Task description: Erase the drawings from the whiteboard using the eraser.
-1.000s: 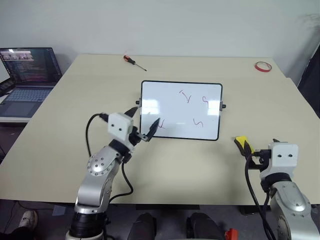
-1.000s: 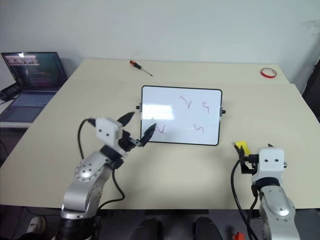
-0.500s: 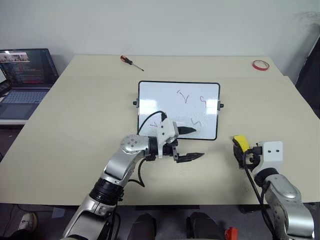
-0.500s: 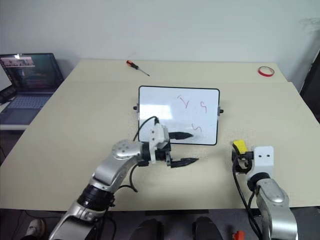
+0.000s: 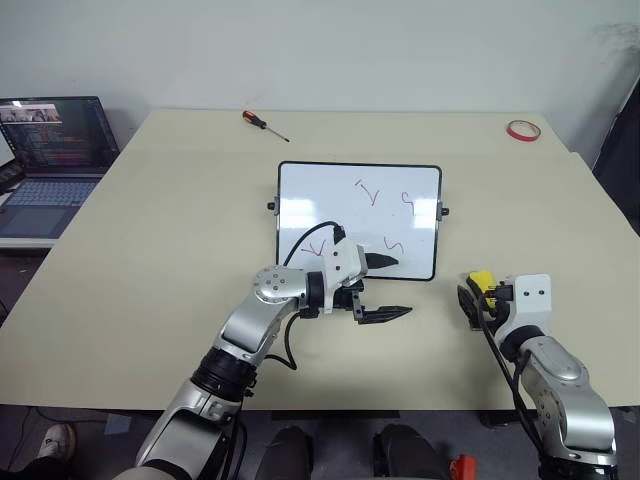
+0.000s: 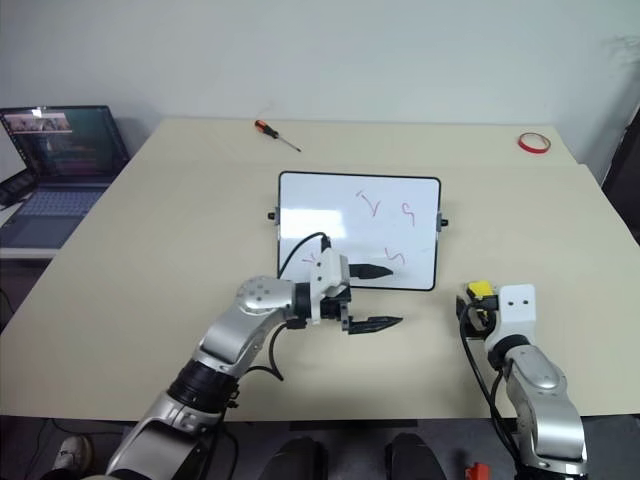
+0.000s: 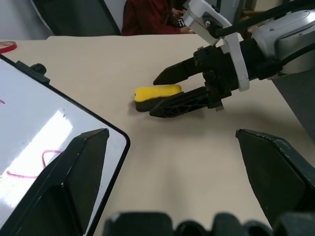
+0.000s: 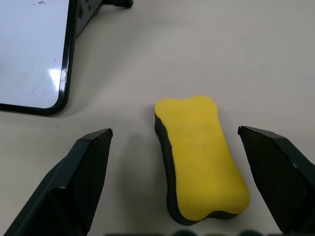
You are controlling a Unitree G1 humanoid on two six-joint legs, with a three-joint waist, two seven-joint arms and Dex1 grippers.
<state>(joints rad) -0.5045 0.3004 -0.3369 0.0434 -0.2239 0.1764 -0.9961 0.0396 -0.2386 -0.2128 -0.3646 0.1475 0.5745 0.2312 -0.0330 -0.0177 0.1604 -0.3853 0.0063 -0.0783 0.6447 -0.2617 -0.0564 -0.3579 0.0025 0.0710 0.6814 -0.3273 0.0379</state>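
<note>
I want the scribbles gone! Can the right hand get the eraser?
Probably yes. The right hand is open, the eraser lies flat between its fingers, and nothing blocks it.

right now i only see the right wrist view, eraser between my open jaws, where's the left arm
observer: the left gripper hangs at the near right corner of the whiteboard, jaws open, pointing toward the eraser.
operator: ok, how many marks on the board
observer: four small red drawings, none wiped yet.
operator: anything else on the table
observer: a screwdriver and a red tape ring lie at the far edge, well beyond the board.
</note>
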